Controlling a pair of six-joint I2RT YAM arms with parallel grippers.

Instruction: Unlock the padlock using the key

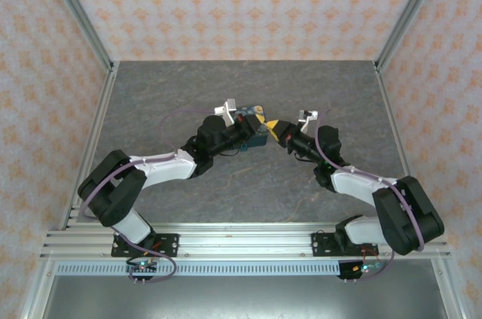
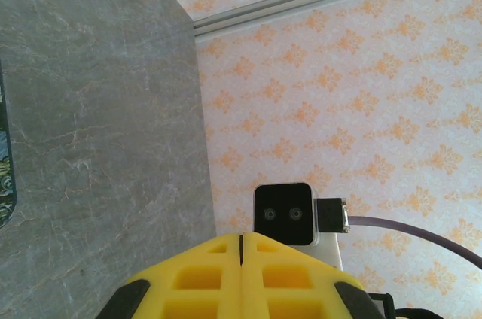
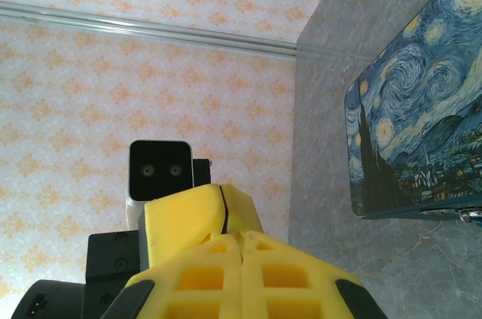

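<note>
Left gripper (image 2: pixel 241 247), right gripper (image 3: pixel 226 217): both pressed together, tip to tip, most likely with the key between them; one painted box (image 3: pixel 414 108), maybe latched.

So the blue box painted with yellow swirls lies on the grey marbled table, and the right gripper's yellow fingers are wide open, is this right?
Not quite: the right wrist view shows the right gripper shut, its yellow fingers pressed together. The blue box painted with yellow swirls does lie on the grey marbled table.
</note>
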